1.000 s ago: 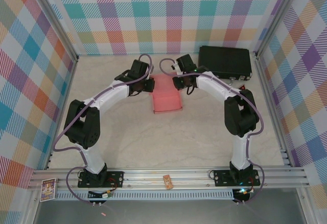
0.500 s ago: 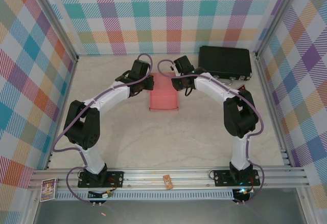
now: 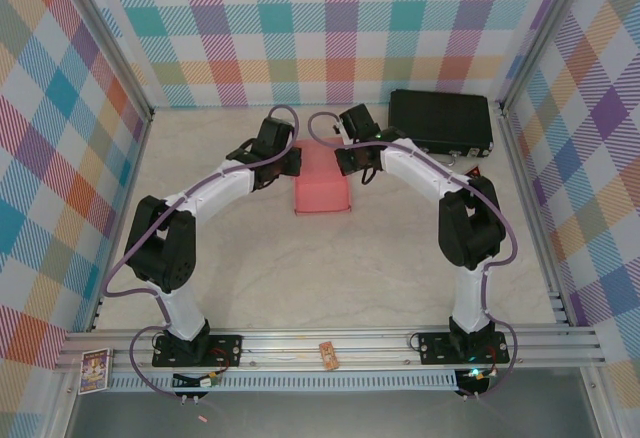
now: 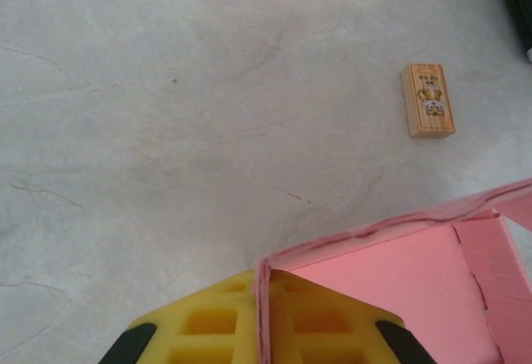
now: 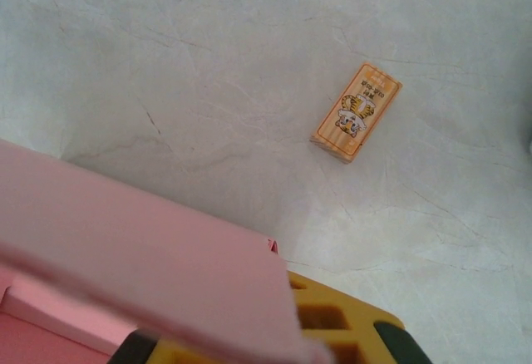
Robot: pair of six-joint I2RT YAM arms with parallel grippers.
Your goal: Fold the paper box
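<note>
Here, the pink paper box (image 3: 323,186) lies on the pale marbled table (image 3: 300,278), in the far half between the two arms. It is only partly formed: one wall stands upright and loose flaps show at its side. The left end effector (image 4: 263,306) is pinched closed on the thin top edge of a pink wall, which runs between its yellow pads (image 4: 208,324). The right end effector (image 5: 287,331) grips the box from the opposite side, its jaws closed narrow on a pink panel that overlaps one yellow pad. A small tan wooden block (image 5: 356,123), printed with a cartoon figure, lies flat on the table beyond the box and apart from it. A black hard case (image 3: 440,121) rests at the far right corner, near the right arm's elbow.
</note>
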